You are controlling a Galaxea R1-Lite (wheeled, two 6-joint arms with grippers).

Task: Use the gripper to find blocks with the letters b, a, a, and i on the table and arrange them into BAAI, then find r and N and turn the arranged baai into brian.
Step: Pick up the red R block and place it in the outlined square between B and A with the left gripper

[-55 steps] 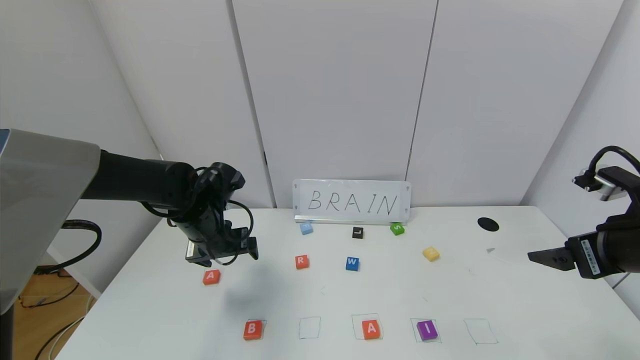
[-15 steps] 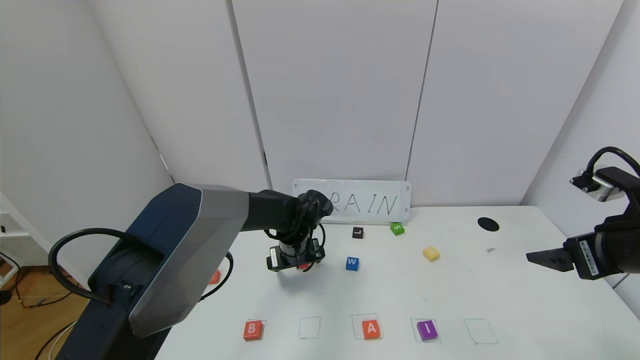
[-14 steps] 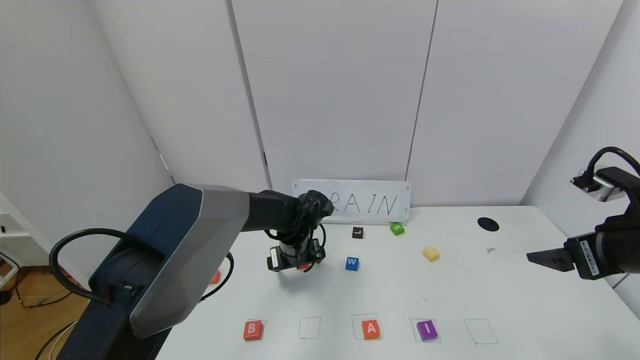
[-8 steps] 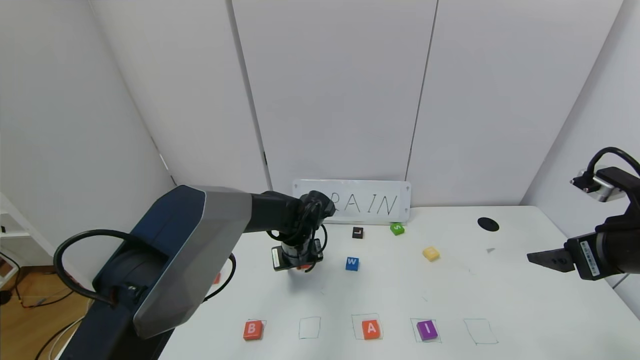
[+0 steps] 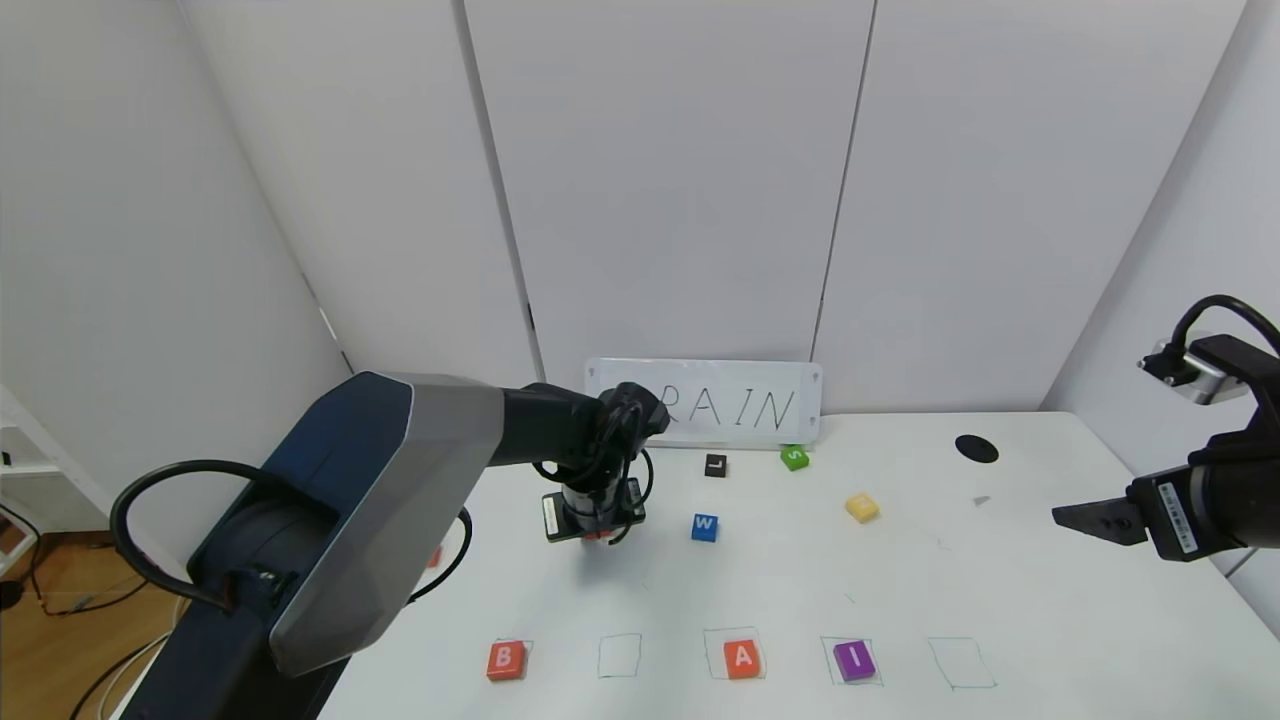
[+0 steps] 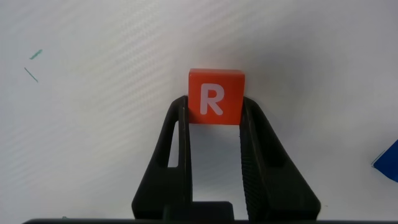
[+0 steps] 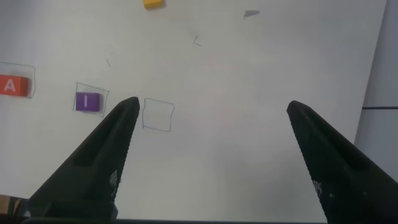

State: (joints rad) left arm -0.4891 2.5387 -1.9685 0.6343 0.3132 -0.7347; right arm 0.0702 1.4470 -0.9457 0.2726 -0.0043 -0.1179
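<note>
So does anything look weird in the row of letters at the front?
Yes: the pen-drawn square between the orange-red square B tile and the orange-red square A tile has no tile, leaving a gap.

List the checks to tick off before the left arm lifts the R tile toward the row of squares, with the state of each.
1. Left gripper shut on the R tile: ok, fingers press both sides.
2. R tile sits square between the fingers: ok.
3. Blue W tile apart from the grip: ok.
4. Drawn square between B tile and A tile is vacant: ok.
5. Right gripper open, off at the table's right side, away from the path: ok.
6. R tile already lifted off the table: cannot tell.
</note>
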